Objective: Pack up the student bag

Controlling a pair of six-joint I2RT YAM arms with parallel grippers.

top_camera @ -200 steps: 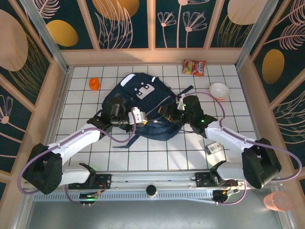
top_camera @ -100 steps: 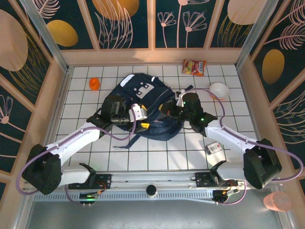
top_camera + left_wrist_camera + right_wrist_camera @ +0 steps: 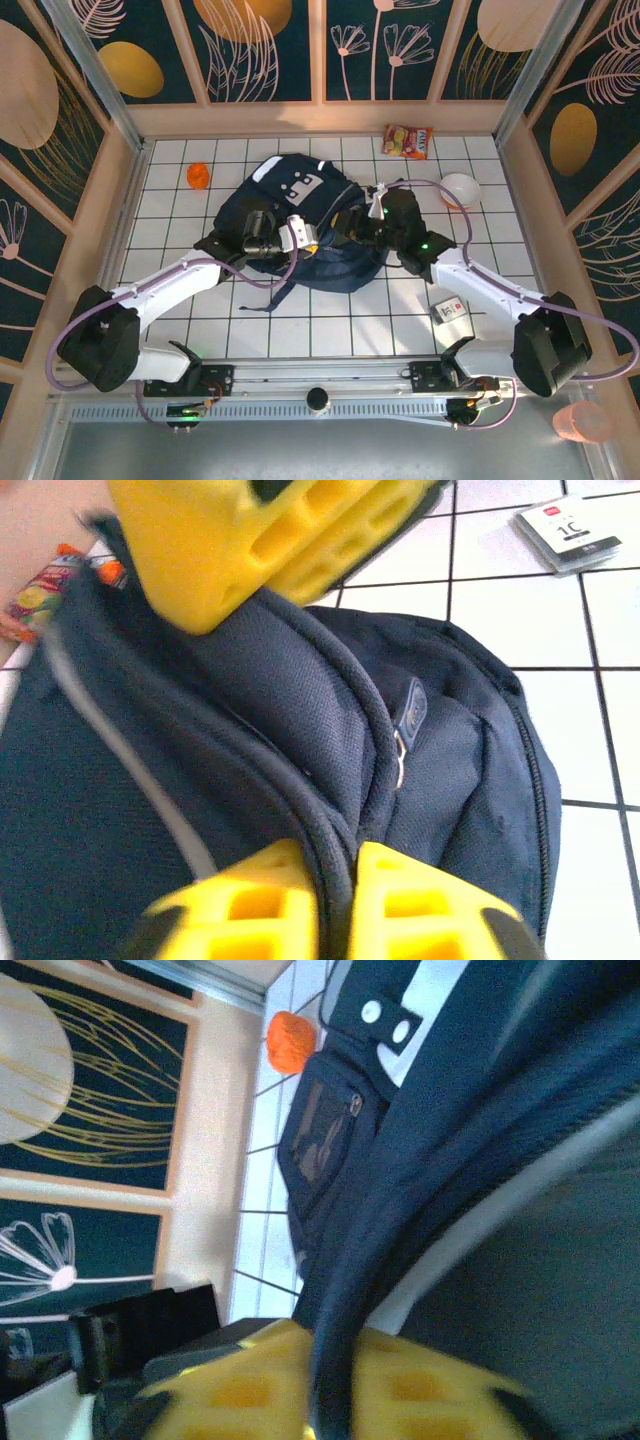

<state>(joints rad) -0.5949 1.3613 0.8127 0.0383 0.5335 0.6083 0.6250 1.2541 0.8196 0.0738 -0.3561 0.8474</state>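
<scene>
Between left hand (image 3: pixel 337 870) and right hand (image 3: pixel 330 1365), the student bag (image 3: pixel 285 195) lies pinched

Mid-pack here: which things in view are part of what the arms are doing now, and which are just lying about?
In the job: student bag; left hand and right hand, each pinching its seam.
Lying about: orange object, snack packet, white bowl, small white box.

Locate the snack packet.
Top view: snack packet lies at the far edge of the table, right of centre, beyond the student bag and white bowl.
</scene>
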